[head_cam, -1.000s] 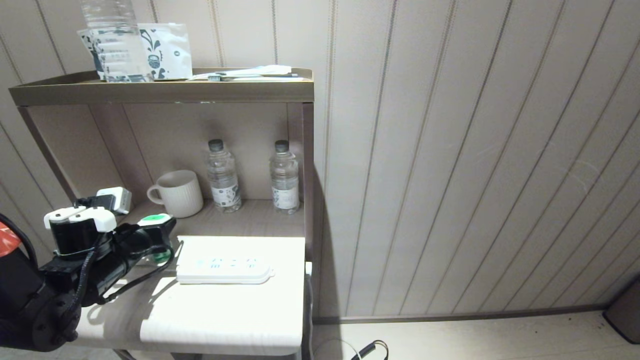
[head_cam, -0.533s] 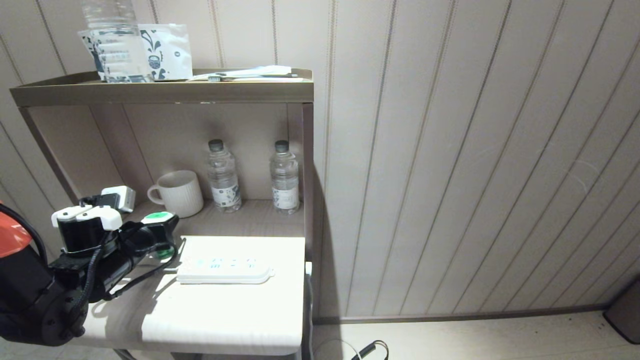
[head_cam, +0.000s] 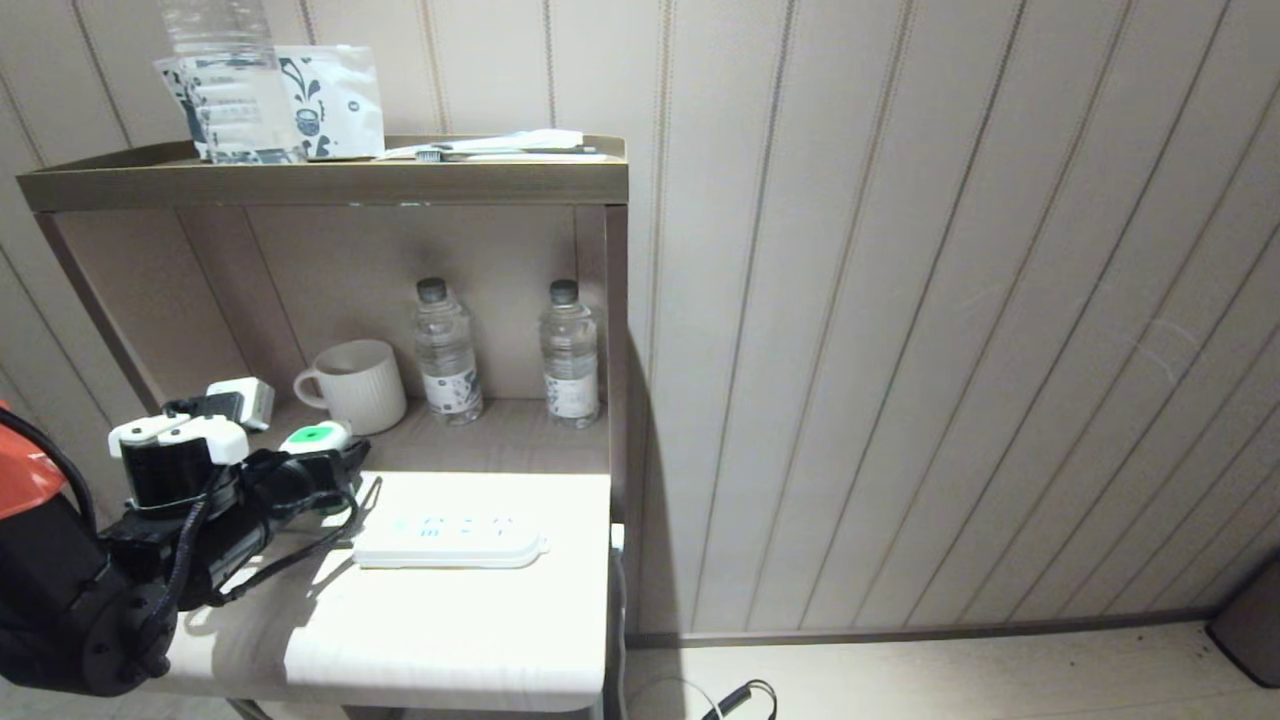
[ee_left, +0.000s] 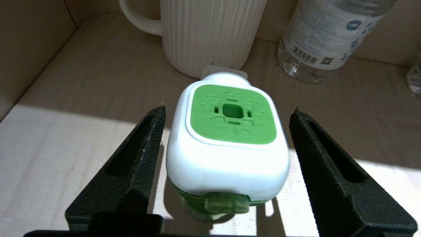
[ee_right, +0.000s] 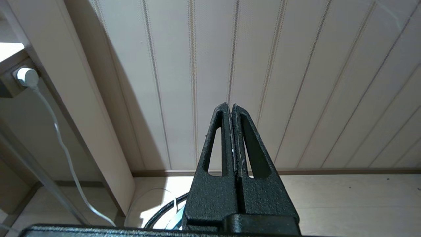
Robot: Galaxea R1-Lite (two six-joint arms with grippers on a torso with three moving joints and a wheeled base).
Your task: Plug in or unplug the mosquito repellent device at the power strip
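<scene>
The mosquito repellent device (head_cam: 313, 437) (ee_left: 230, 131), a white cap with a green square centre over a green bottle, stands upright on the table left of the power strip (head_cam: 450, 535). It is not plugged in; its plug end faces the mug. My left gripper (head_cam: 325, 468) (ee_left: 228, 110) is open around the cap, with a gap showing on each side between the fingers (ee_left: 144, 154) and the cap. The strip lies flat with no plug in its sockets. My right gripper (ee_right: 230, 105) is shut and empty, pointing at the panelled wall, outside the head view.
A ribbed mug (head_cam: 355, 385) (ee_left: 210, 33) stands just behind the device, with two water bottles (head_cam: 447, 350) (head_cam: 570, 352) further right. The white block at the back left is part of my left arm. The shelf side panels close in both sides. A white cord (ee_right: 62, 144) hangs below.
My left gripper's fingers have spread apart and let go of the device's cap. The device stays upright in about the same place. The right arm has not moved.
</scene>
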